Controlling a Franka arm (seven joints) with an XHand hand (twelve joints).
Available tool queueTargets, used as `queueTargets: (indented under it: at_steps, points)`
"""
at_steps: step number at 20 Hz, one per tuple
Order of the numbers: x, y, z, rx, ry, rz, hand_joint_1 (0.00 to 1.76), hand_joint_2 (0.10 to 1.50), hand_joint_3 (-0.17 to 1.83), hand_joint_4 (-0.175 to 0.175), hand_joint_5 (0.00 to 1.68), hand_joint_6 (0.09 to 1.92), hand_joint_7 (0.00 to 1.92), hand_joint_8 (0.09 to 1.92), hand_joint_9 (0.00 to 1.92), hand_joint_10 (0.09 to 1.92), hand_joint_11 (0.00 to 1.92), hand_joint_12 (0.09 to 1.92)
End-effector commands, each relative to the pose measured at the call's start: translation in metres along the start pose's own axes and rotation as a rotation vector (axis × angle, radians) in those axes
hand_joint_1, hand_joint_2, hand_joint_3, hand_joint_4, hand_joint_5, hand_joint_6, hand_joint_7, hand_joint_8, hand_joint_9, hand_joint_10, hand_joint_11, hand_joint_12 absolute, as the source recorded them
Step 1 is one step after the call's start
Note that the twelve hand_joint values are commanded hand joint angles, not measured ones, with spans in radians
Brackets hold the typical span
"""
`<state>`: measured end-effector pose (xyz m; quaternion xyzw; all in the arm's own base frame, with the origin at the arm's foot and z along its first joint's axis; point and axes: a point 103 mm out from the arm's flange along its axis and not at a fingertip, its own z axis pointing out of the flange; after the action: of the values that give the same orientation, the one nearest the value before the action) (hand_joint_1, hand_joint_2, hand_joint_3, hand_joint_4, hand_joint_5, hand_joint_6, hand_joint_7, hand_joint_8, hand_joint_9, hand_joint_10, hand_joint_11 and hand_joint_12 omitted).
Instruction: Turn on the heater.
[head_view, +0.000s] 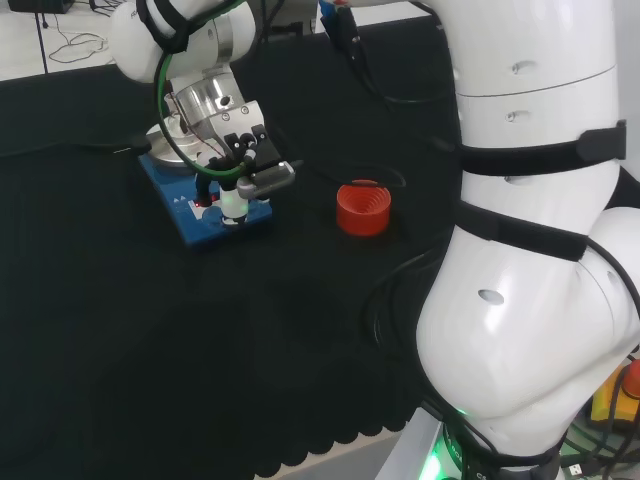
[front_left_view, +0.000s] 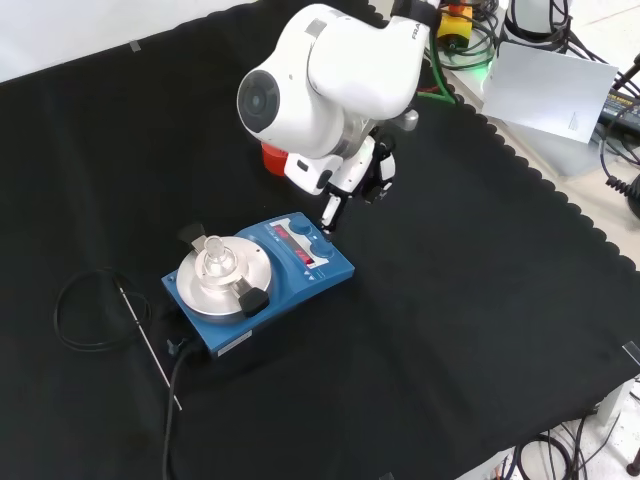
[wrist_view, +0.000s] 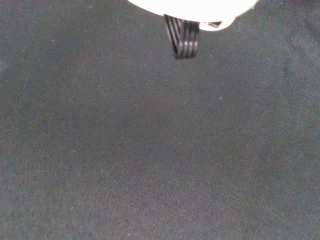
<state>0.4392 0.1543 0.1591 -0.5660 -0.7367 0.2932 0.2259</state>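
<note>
Front view, near to far. Black cloth (front_left_view: 480, 330) covers the bench, scalloped hem along the far right edge, a few faint creases, mostly bare in the foreground. Coiled black cable (front_left_view: 90, 310) and a thin metal probe rod (front_left_view: 150, 340) lie on the cloth at the left. Just past them sits the heater (front_left_view: 262, 278): blue box, round metal top plate (front_left_view: 218, 278) with a small clear glass piece (front_left_view: 214, 255) on it, control panel with knobs on the side toward the arm.

Hand (front_left_view: 345, 185) hangs right above that panel. One straight white finger (front_left_view: 328, 212) points down and its tip sits on or just over a knob (front_left_view: 322, 246); contact can't be confirmed. The other fingers are tucked back, and it grips nothing. Head view shows the same: hand (head_view: 240, 170) low over the heater's front edge.

Behind the hand, the red ribbed stand (front_left_view: 272, 157) peeks out from behind the white arm link (front_left_view: 320, 80); in head view it stands alone to the right of the heater, apart from it.

Farther off: the cloth's far edge, then pale floor, loose cables (front_left_view: 610, 150) and a white sheet (front_left_view: 545, 90) at upper right.

Wrist view: plain black cloth, one dark ribbed fingertip (wrist_view: 182, 40).
</note>
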Motion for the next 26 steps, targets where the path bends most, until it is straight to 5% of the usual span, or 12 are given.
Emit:
queueTargets:
  at_steps: [1,26]
  points:
    - [-0.005,0.002,0.0,-0.001,0.015,-0.003,1.43,0.7,0.99,-0.06,0.21,0.57,1.68,1.54,1.7,1.63,1.36,1.34]
    - [-0.02,0.017,0.009,0.006,0.048,0.011,1.43,0.7,0.99,-0.062,0.23,0.56,1.68,1.54,1.7,1.62,1.36,1.33]
